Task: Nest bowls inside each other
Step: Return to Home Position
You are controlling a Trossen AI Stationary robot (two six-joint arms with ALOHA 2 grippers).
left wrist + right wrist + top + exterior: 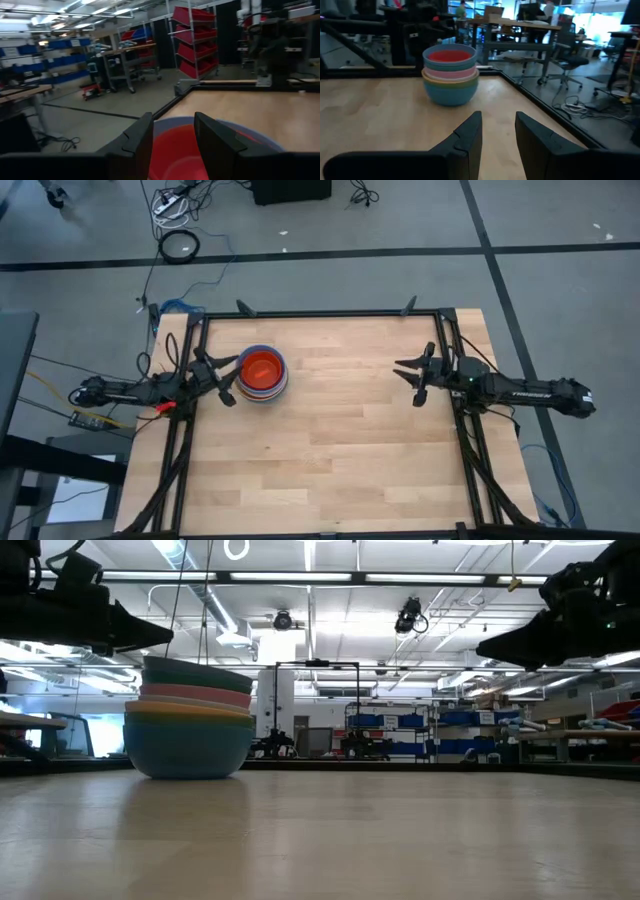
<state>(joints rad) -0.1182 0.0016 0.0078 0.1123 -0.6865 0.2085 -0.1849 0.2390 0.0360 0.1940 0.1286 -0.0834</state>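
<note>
The nesting looks finished. A single stack of bowls (262,373) stands near the table's (340,440) left edge, toward the far-left corner, with a red-orange bowl (449,54) innermost. No loose bowl shows anywhere. About five rims can be counted from the side; any others are hidden. The left gripper (234,380) hangs just beside the stack, jaws apart and empty. The right gripper (405,383), also spread and empty, is by the right edge.
</note>
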